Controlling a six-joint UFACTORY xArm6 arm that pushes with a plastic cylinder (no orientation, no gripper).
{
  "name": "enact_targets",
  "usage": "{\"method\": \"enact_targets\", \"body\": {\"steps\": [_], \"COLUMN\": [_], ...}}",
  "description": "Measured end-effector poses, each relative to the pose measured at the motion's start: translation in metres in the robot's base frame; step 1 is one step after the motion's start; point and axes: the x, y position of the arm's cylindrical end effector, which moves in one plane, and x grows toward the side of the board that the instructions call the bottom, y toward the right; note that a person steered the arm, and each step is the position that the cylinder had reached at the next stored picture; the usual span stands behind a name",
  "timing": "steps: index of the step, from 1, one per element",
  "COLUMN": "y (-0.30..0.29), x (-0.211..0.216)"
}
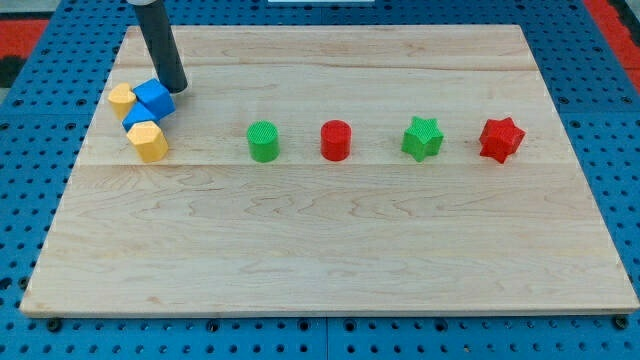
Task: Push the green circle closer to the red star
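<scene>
The green circle stands left of the board's middle. The red star lies far to the view's right in the same row. Between them stand a red circle and a green star. My tip is at the upper left, touching or just beside the upper right of a blue block, well to the left of the green circle.
At the left a cluster holds a yellow block, the blue block, a second blue block partly hidden, and a yellow hexagon-like block. The wooden board lies on a blue pegboard.
</scene>
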Motion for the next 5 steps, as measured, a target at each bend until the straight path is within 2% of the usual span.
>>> {"method": "enact_targets", "body": {"steps": [5], "y": [-0.0012], "x": [-0.0073]}}
